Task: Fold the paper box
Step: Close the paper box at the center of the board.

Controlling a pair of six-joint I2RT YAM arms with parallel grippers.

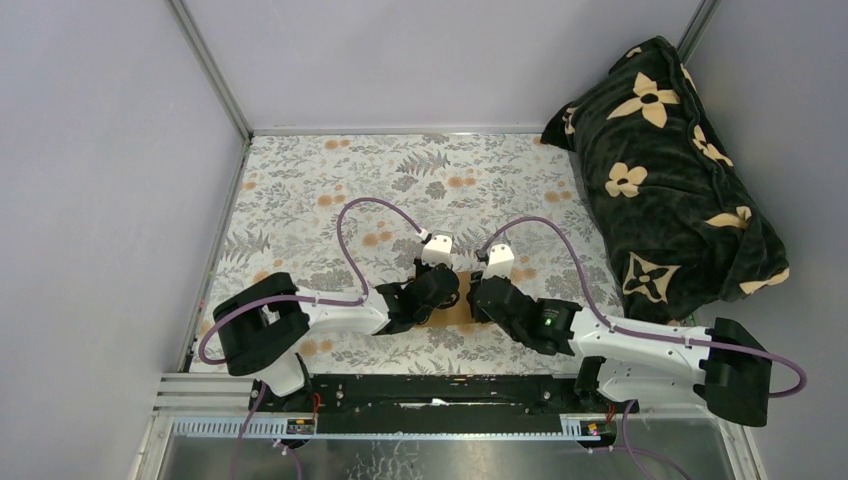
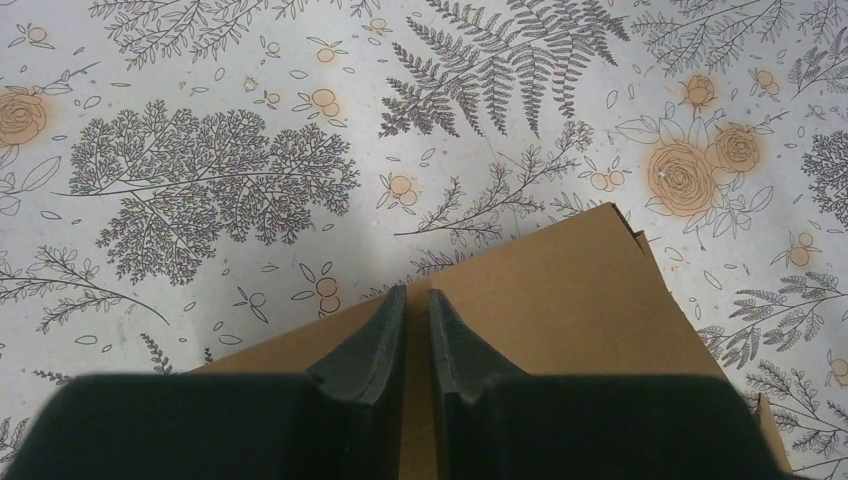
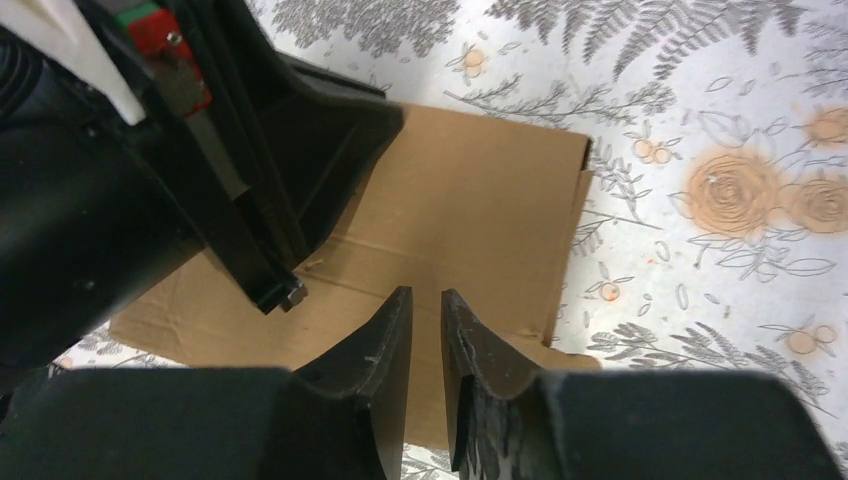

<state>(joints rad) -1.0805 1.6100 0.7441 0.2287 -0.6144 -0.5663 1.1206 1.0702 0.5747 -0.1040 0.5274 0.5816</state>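
Lying flat, paper box (image 3: pixel 470 210), left fingers (image 2: pixel 370 345), right fingers (image 3: pixel 375 350) slightly parted above

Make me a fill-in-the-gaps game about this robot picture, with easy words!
1. The paper box is the colour ____.
2. The pillow is black with cream ____ on it.
3. The pillow sits at the ____ side of the tablecloth.
4. The left gripper and the right gripper are both over the paper ____.

Missing words: brown; flowers; right; box
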